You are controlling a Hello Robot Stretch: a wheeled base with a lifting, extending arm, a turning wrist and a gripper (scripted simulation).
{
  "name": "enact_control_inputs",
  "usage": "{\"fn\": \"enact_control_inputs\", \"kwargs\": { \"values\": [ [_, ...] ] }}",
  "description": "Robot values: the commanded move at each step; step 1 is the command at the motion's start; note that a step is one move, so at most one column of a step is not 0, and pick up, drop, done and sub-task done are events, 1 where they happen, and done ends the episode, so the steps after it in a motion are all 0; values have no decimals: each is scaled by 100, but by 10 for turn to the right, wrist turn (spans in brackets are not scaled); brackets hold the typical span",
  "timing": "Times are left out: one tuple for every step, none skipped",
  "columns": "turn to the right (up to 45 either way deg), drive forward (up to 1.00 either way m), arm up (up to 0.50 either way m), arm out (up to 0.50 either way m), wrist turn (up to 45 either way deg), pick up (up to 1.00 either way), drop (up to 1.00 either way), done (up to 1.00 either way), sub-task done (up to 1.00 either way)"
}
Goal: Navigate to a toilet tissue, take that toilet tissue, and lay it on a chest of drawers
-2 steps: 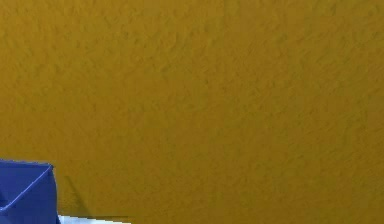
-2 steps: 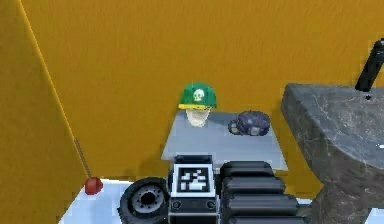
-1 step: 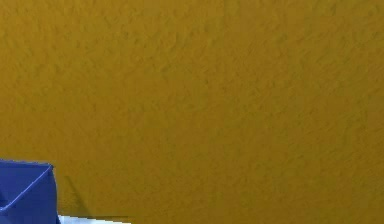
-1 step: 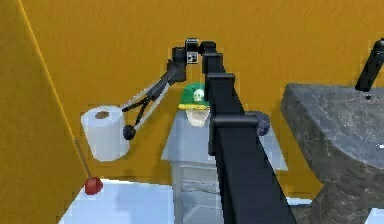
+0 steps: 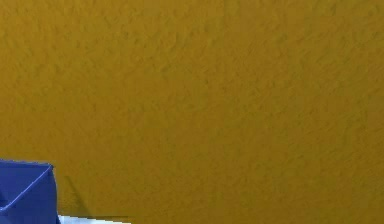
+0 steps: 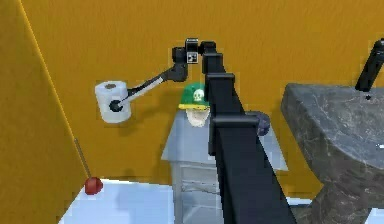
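Observation:
A white toilet tissue roll (image 6: 112,101) hangs in the air in front of the yellow wall, clear of the floor and the furniture. My gripper (image 6: 126,100) holds it at the far end of its thin fingers, left of the dark arm bar (image 6: 232,140). Below and right of the roll stands a low grey cabinet (image 6: 192,160), partly hidden by the arm. On its top sit a green object (image 6: 191,94) and a pale one beneath it.
A yellow wall (image 5: 200,100) stands close ahead, with a blue box (image 5: 25,192) at the forward view's lower left. A dark stone counter (image 6: 330,125) with a black tap (image 6: 371,64) is at the arm side view's right. A red plunger (image 6: 93,185) stands by the wall.

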Motion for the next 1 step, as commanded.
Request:
{"fn": "enact_control_inputs", "kwargs": {
  "values": [
    [0,0,0,0,450,0,0,0,0]
  ]
}}
